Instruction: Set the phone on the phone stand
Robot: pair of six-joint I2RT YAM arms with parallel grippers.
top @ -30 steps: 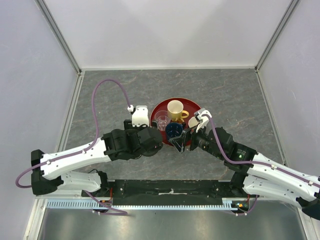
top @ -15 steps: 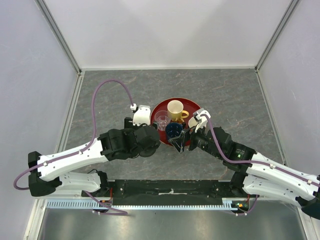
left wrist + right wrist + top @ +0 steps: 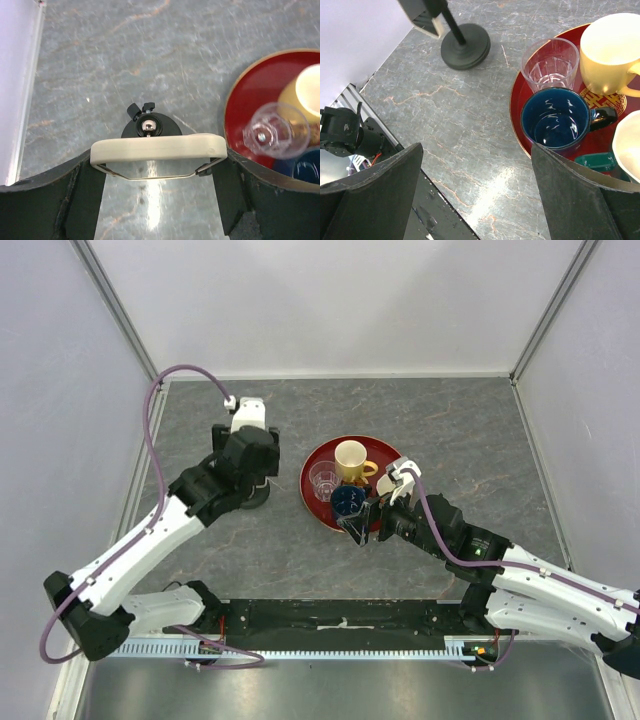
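My left gripper (image 3: pixel 250 478) is shut on the phone (image 3: pixel 157 149), gripped by its two sides. In the left wrist view I see the phone's pale rim edge-on and its glossy face below. The phone stand (image 3: pixel 148 128), black with a round disc base, sits directly beyond the rim. In the right wrist view the stand (image 3: pixel 466 47) rises on its thin arm to the phone (image 3: pixel 425 17); I cannot tell whether they touch. In the top view the stand's base (image 3: pixel 257 502) peeks out under the left gripper. My right gripper (image 3: pixel 358 525) is open and empty at the tray's near edge.
A red tray (image 3: pixel 378 447) right of the stand holds a yellow mug (image 3: pixel 350 460), a clear glass (image 3: pixel 324 480) and a dark blue cup (image 3: pixel 348 500). A green object (image 3: pixel 595 162) lies by the blue cup. White walls enclose the table.
My left arm has swung back and to the left, away from the tray's near-left side, carrying the phone together with the stand. The right arm has barely moved.
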